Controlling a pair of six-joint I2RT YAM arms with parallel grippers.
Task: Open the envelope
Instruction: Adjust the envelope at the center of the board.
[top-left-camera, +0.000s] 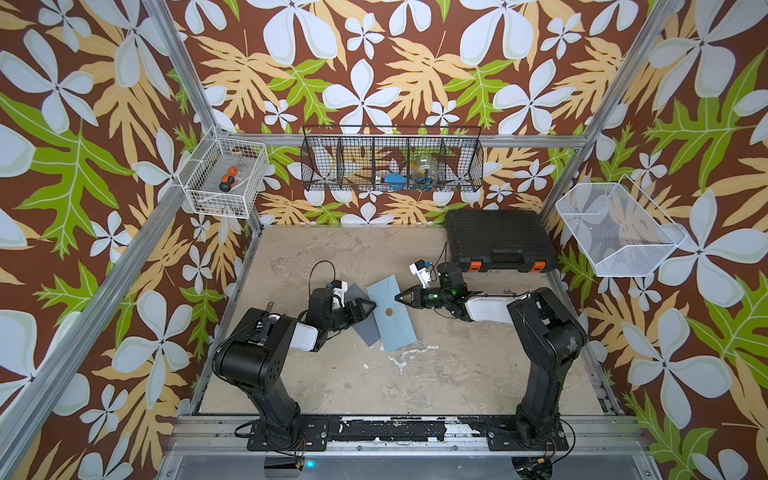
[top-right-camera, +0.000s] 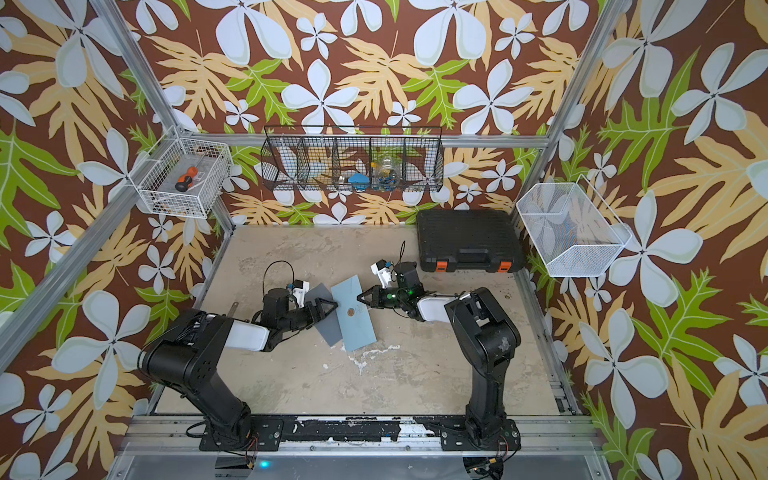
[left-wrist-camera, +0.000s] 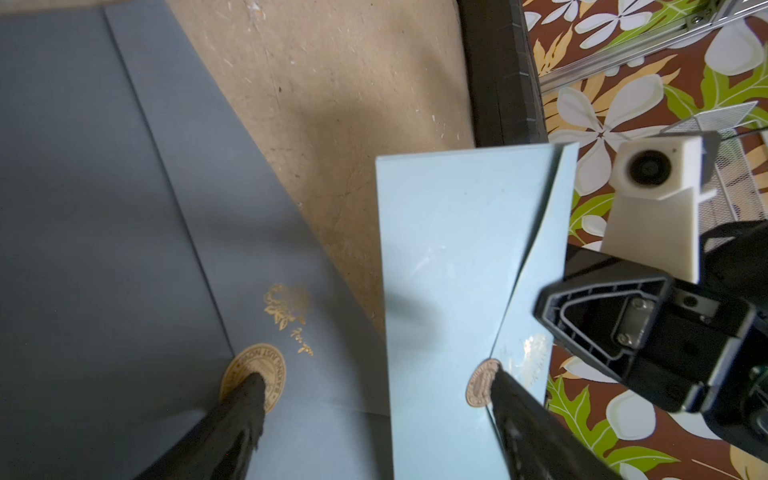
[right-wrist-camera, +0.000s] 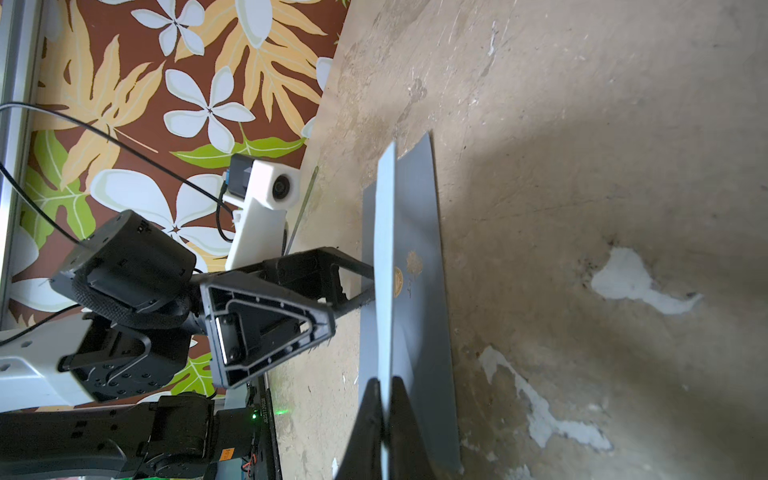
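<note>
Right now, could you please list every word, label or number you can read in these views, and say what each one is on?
Nothing reads clearly.
Gold seal on the grey envelope: ringed lettering, upside down, too blurred.
Gold script beside it: illegible.
Seal on the light blue envelope: lettering partly covered, unreadable.
Print strip on a black arm link: too small.

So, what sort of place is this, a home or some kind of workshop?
Most likely a robot test cell, not a home: a left arm and right arm bolted to a metal rail, an aluminium frame carrying flower-print panels, and a white wire basket holding a screwdriver.
</note>
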